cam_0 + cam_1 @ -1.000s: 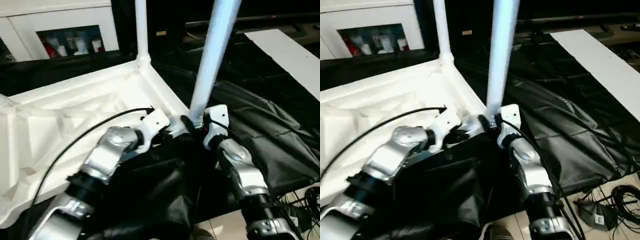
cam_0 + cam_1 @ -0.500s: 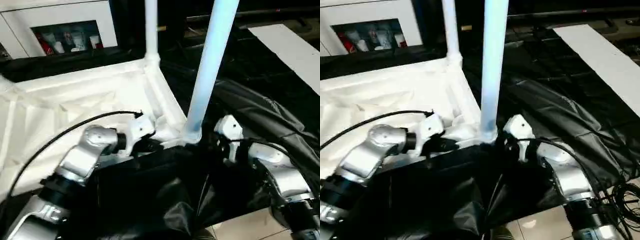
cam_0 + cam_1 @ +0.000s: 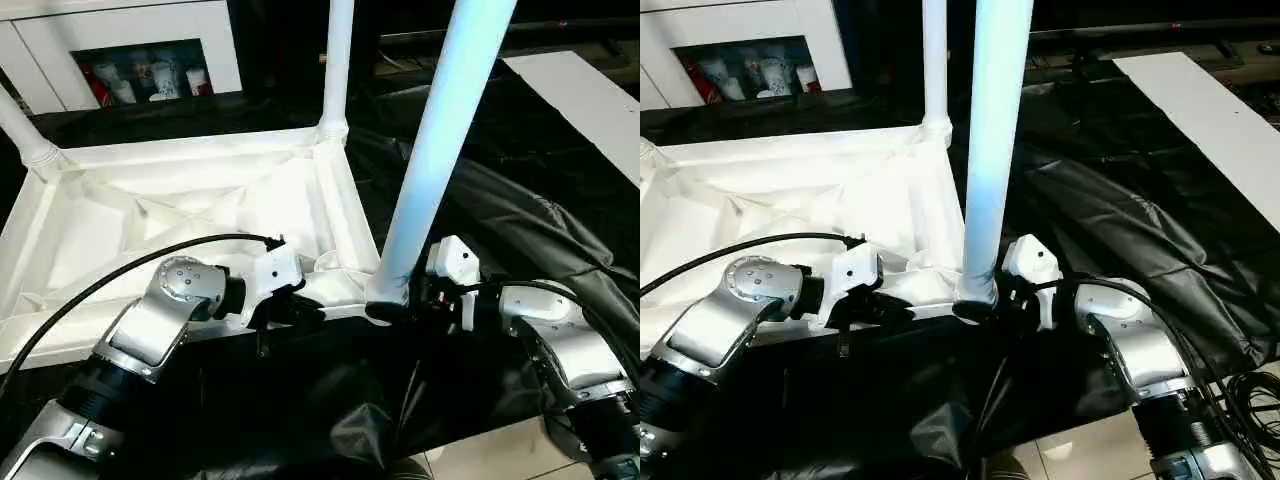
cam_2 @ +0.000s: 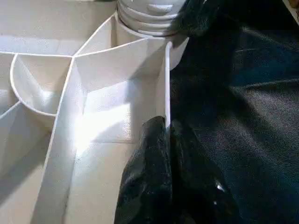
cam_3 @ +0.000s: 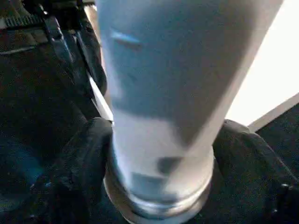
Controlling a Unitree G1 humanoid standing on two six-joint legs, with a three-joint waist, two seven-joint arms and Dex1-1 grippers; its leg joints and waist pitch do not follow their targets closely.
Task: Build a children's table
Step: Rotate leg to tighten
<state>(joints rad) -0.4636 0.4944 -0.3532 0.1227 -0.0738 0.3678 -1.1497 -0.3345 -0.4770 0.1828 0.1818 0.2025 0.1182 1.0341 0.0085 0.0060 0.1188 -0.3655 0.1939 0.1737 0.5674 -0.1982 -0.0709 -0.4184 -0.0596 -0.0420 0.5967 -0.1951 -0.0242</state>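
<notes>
The left gripper (image 4: 166,140) is clenched on the near rim of the upturned tabletop (image 3: 190,200), just left of its near right corner. The right gripper (image 5: 159,154) is closing around the foot of the near leg (image 3: 440,150) standing in that corner's socket. Two more legs (image 3: 336,60) rise from far corners, all above black sheeting (image 3: 520,220).

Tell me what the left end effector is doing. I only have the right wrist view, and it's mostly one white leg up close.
Observer: The left end effector is shut on the upturned tabletop's thin edge wall, just beside the near leg's socket.
Operator: How many legs are standing?
Observer: Three are visible upright: the near leg, the far right leg and the far left leg.
Operator: What's the tabletop lying on?
Observer: Black sheeting, which is crumpled on your right.
</notes>
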